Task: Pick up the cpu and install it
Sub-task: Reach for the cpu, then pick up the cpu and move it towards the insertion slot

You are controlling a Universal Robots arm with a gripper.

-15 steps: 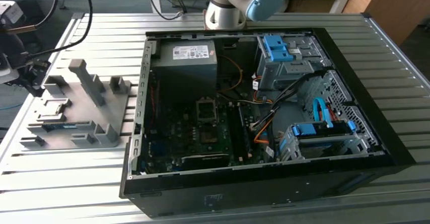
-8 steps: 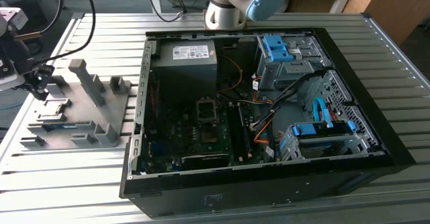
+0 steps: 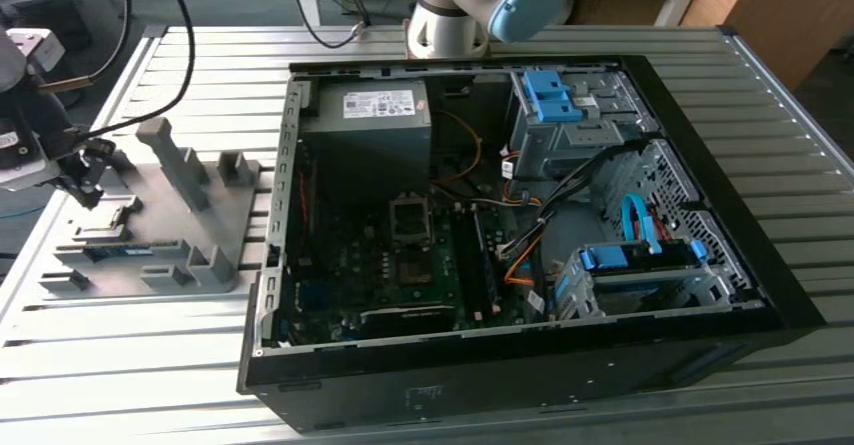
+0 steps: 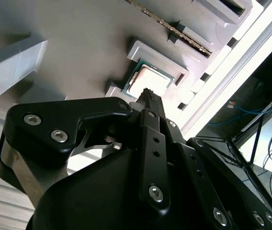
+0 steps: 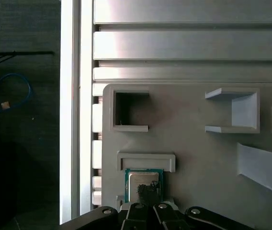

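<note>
The cpu [image 5: 143, 180], a small square chip with a dull silver top and a green rim, lies flat in a shallow nest of the grey fixture tray [image 5: 193, 148]. It also shows in the second wrist view as the cpu [image 4: 150, 77]. My gripper [image 5: 148, 195] hangs just above the chip's near edge, fingers together and holding nothing. In the second wrist view the gripper [image 4: 148, 96] points its black tips at the chip. At the exterior view's far left the gripper [image 3: 84, 187] stands over the tray [image 3: 200, 215].
An open black PC case [image 3: 747, 195] lies at the exterior view's right of the tray, with the motherboard socket [image 3: 408, 215] near its middle. A grey power-supply box [image 3: 367, 125], blue drive brackets [image 3: 550, 95] and loose cables fill the case. Upright grey posts [image 3: 180, 160] rise from the tray.
</note>
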